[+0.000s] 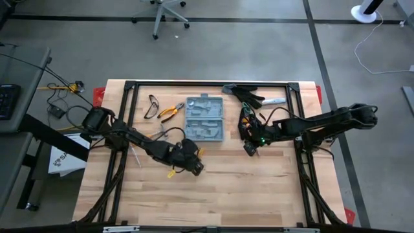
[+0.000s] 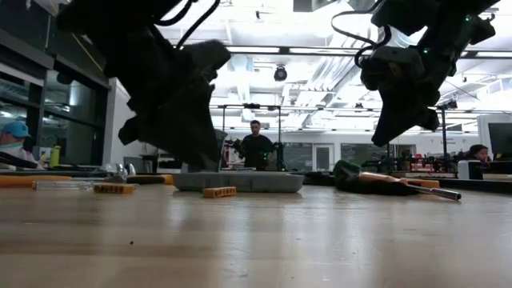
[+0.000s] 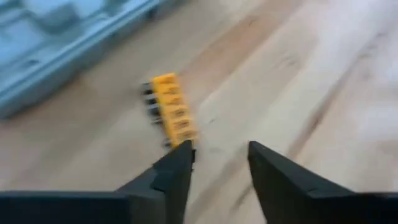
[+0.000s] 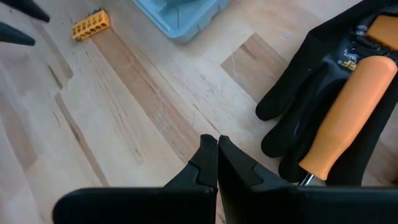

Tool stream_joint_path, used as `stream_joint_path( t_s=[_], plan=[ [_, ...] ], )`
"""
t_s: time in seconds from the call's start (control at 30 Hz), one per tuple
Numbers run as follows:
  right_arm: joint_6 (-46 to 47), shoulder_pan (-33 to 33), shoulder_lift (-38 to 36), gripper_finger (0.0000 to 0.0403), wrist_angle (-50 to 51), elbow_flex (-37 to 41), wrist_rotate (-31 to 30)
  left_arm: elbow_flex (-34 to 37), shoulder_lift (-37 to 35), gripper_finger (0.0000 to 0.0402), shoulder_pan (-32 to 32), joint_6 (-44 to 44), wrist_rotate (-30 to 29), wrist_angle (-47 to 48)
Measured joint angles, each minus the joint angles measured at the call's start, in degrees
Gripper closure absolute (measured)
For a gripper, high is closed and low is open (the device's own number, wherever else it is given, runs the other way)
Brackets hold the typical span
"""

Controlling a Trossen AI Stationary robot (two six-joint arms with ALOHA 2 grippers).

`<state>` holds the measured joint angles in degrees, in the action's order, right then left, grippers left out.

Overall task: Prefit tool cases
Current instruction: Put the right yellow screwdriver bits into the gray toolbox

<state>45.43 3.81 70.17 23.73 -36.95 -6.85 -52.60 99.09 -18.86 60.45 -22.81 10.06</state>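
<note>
The floor (image 1: pixel 259 45) is grey and smooth, with dark lines across it. An office chair (image 1: pixel 163 16) on wheels stands at the top middle of the high view. A white cable (image 1: pixel 372 48) lies at the upper right. A dark desk (image 1: pixel 19 97) with a keyboard (image 1: pixel 6 100) is at the left edge. In the low view the room behind is big and bright, with long ceiling lights (image 2: pixel 320 50) near the top. A person (image 2: pixel 256 148) in dark clothes stands in the middle, far back. Another person (image 2: pixel 12 144) in a blue cap is at the left edge.
</note>
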Motion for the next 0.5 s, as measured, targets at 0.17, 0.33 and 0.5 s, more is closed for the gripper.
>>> stream_joint_path(
  t_s=[0.17, 0.33, 0.5],
  plan=[
    [-0.5, 0.0, 0.0, 0.0403, 0.0, 0.0, 0.0, 0.0, 0.3, 0.0386, -0.1, -0.9, -0.4, -1.0],
    [-0.9, 0.0, 0.0, 0.0403, 0.0, 0.0, 0.0, 0.0, 2.5, 0.0396, 1.5, -2.9, 1.5, -1.5],
    [-0.9, 0.0, 0.0, 0.0403, 0.0, 0.0, 0.1, 0.0, 4.6, 0.0401, 2.1, -4.4, 3.5, -8.4]
  ],
)
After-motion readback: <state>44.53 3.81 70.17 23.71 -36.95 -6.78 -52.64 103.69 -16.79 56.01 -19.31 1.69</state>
